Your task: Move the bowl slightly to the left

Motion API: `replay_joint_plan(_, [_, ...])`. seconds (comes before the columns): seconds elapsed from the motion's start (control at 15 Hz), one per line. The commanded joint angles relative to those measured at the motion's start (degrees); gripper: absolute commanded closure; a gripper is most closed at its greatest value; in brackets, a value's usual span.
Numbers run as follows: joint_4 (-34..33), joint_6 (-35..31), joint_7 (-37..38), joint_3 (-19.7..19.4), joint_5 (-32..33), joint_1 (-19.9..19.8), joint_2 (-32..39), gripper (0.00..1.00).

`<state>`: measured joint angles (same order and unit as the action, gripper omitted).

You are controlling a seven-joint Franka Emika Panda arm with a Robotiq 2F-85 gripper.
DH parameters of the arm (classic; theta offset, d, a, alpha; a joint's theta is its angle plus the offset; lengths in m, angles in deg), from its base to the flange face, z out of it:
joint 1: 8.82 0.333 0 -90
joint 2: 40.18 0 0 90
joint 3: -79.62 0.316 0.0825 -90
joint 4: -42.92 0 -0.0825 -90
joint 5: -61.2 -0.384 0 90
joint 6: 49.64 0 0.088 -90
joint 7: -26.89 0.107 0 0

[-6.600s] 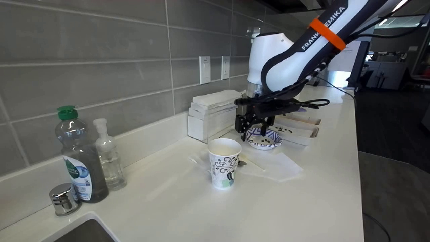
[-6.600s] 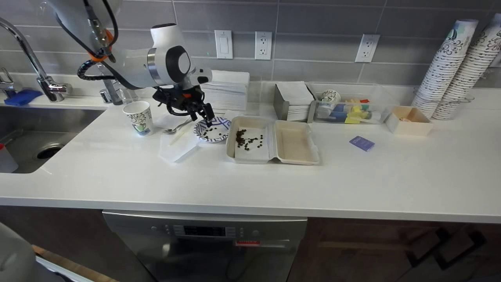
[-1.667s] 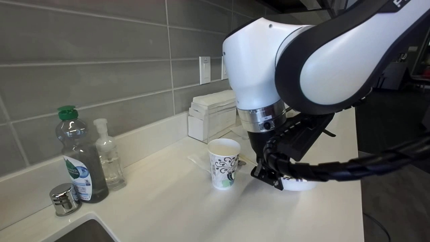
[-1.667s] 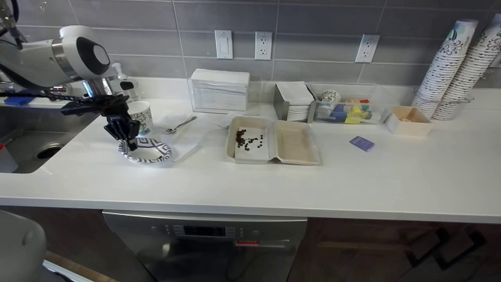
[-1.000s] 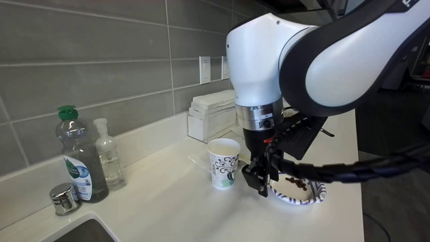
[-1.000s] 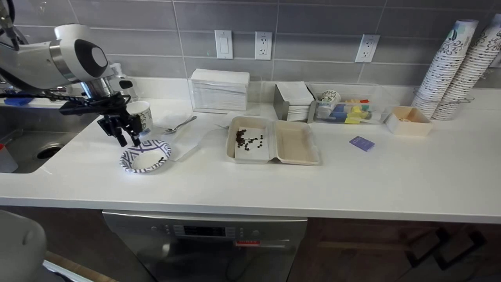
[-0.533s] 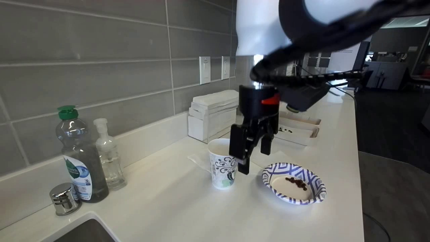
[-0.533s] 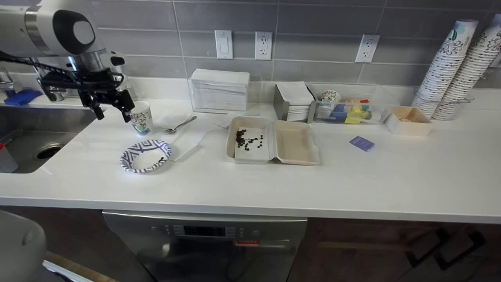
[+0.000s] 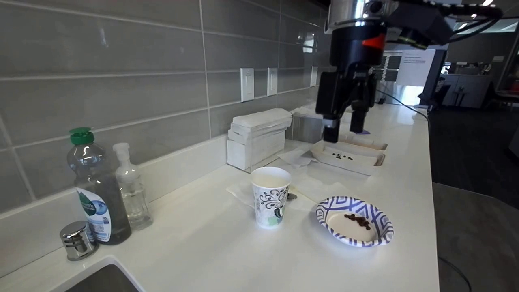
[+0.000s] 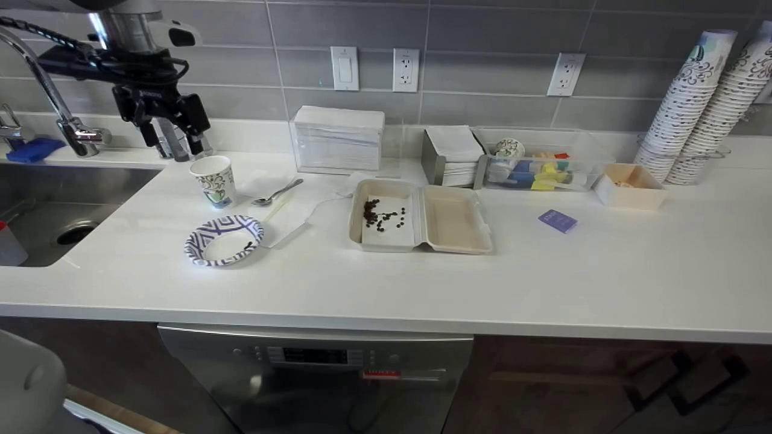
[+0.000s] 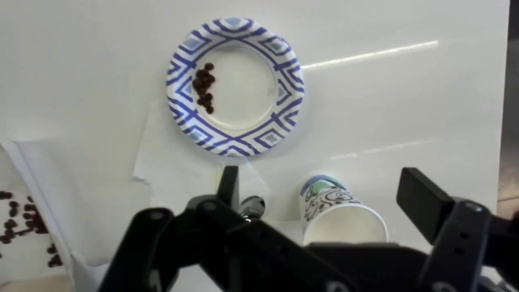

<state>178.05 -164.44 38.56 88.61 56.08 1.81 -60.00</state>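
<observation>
While the gripper (image 9: 344, 129) hangs above the counter (image 10: 482, 289) with its fingers (image 11: 425, 205) spread apart, the bowl (image 10: 223, 246) sits upright on that surface, well apart from them, dark pieces (image 11: 204, 86) gathered at one side inside it. In an exterior view it stands between the sink (image 10: 108, 176) and the open box (image 10: 453, 220), near the cup (image 10: 216, 184). A spoon (image 10: 278, 192) lies between cup and box.

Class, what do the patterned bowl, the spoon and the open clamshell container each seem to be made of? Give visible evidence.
Patterned bowl: probably coated paper with a faint sheen; its printed rim looks slightly wavy.
Spoon: apparently polished metal, since it shows bright and dark reflections.
Clamshell container: perhaps moulded plant fibre, matte and beige with rounded edges, though plastic remains possible.
</observation>
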Motion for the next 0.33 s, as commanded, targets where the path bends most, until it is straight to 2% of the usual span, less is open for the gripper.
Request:
replay_joint_plan(0.0, [0.5,6.9,-2.9,-2.2,0.9,-2.8,-5.6,0.00])
replay_joint_plan(0.07, [-0.3,4.7,-1.6,-0.8,-0.1,-2.1,-3.1,0.00])
replay_joint_plan(0.27, [-0.2,6.2,-2.7,-1.9,0.1,-3.4,-5.3,0.00])
